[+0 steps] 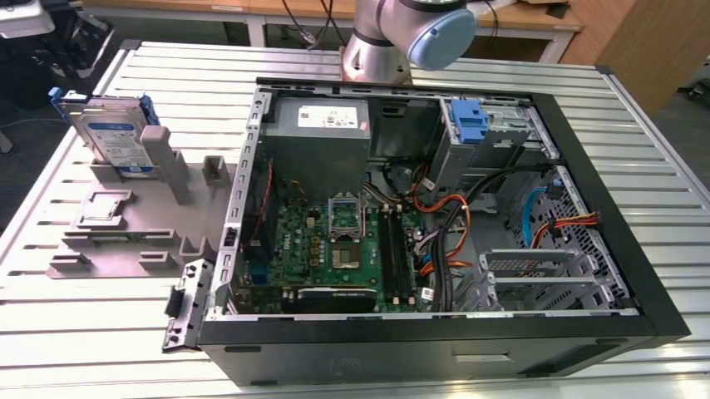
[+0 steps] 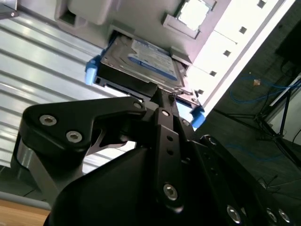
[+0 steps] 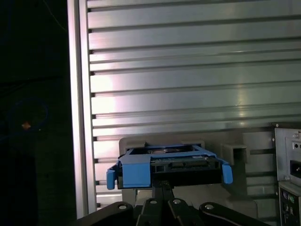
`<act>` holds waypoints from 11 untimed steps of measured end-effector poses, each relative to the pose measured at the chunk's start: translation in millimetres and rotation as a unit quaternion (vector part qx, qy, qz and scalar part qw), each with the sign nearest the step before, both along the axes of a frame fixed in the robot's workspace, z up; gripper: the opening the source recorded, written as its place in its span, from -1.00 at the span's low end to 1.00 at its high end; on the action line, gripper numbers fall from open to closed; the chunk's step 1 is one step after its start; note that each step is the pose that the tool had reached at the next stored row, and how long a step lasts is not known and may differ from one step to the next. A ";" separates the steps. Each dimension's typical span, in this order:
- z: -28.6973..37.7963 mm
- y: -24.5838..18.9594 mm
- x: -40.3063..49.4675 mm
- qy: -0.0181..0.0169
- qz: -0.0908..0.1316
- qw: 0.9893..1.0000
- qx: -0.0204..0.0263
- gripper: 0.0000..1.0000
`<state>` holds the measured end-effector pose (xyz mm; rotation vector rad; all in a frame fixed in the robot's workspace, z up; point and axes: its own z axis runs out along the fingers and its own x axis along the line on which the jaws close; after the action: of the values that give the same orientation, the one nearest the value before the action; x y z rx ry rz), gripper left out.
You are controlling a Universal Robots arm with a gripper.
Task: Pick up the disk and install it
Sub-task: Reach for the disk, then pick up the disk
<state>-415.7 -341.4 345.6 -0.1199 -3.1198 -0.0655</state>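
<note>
The disk [image 1: 115, 137], a silver drive with a white-and-blue label in a blue carrier, stands upright on its edge in a grey stand [image 1: 122, 224] at the exterior view's left. Both wrist views look down on the disk [image 2: 141, 61] [image 3: 164, 165] in that stand. My gripper [image 2: 160, 96] [image 3: 162, 184] is black, and its fingertips are pressed together with nothing between them. They line up with the disk's near edge in both wrist views. I cannot tell how much gap lies between them and the disk.
An open computer case [image 1: 444, 208] lies on the ribbed metal table [image 1: 66, 316], right of the stand. Its far corner holds a drive bay with a blue bracket [image 1: 470, 120]. Cables, a motherboard [image 1: 338, 249] and a grey power supply [image 1: 322, 125] fill the case. The arm's base [image 1: 383, 41] stands behind it.
</note>
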 end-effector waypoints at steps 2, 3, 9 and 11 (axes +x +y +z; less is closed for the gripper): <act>-0.1 0.1 -1.2 0.000 0.000 1.000 0.000 -0.80; -0.1 0.1 -1.2 0.000 0.000 1.000 0.000 -0.80; -0.4 0.1 -2.0 0.000 0.000 1.000 0.000 -0.80; -0.4 0.1 -2.0 0.000 0.000 1.000 0.000 -0.80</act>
<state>-417.8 -341.2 345.2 -0.1198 -3.1198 -0.0653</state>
